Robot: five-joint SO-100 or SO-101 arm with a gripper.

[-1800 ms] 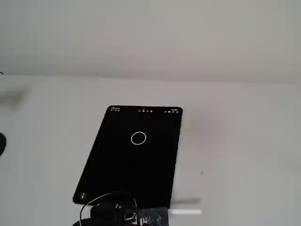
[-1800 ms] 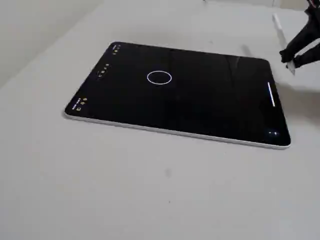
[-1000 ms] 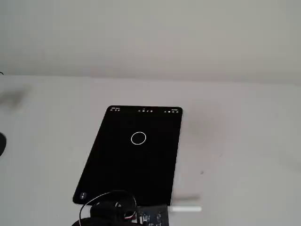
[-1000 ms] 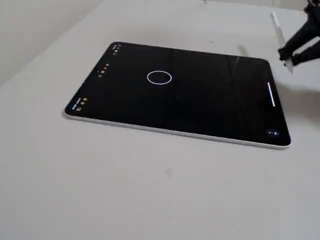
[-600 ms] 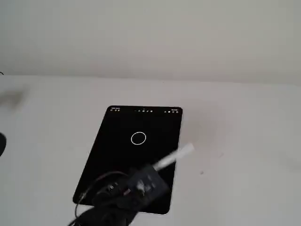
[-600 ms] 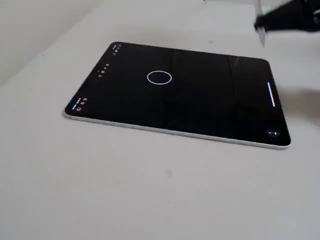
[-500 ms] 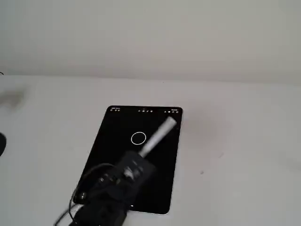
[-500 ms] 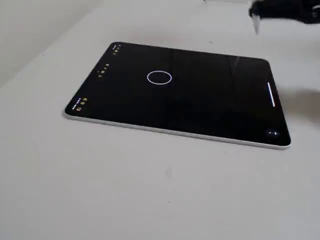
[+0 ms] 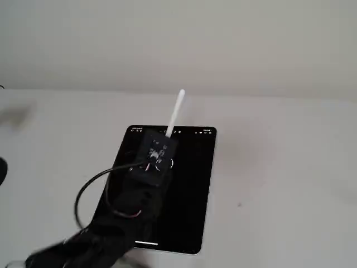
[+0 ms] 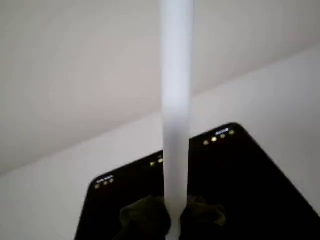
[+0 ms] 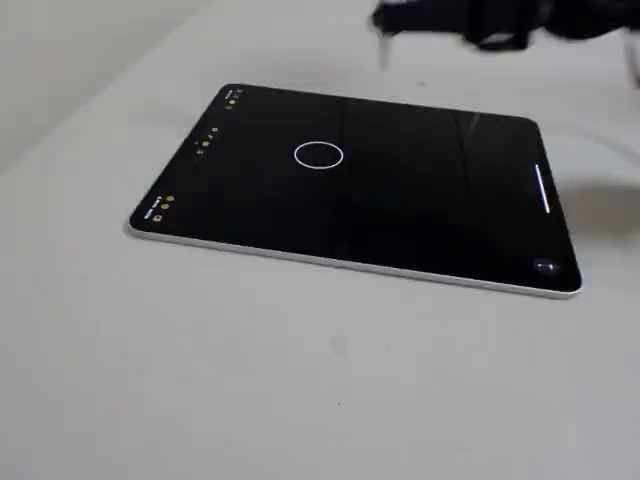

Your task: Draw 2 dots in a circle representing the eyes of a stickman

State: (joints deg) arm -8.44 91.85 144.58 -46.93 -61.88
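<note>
On the tablet [image 11: 400, 210], circle [image 11: 319, 155] drawn, at 11 o'clock of centre, empty: both dots pending. End effector [image 10: 172, 220] clamped round white stylus [image 10: 176, 100].

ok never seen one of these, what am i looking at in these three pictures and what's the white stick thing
This is a small black robot arm on a pale table. A tablet with a black screen lies flat on the table, and a thin white circle is drawn on it. No dots show inside the circle yet.

One fixed view looks down from above the arm, which reaches over the tablet. The wrist view comes from a camera riding on the arm itself. The other fixed view looks across the tablet from low and to the side; the arm is only a dark blur at its top edge.

The white stick is a stylus for drawing on the screen. The gripper holds it, its dark fingers closed on either side.
</note>
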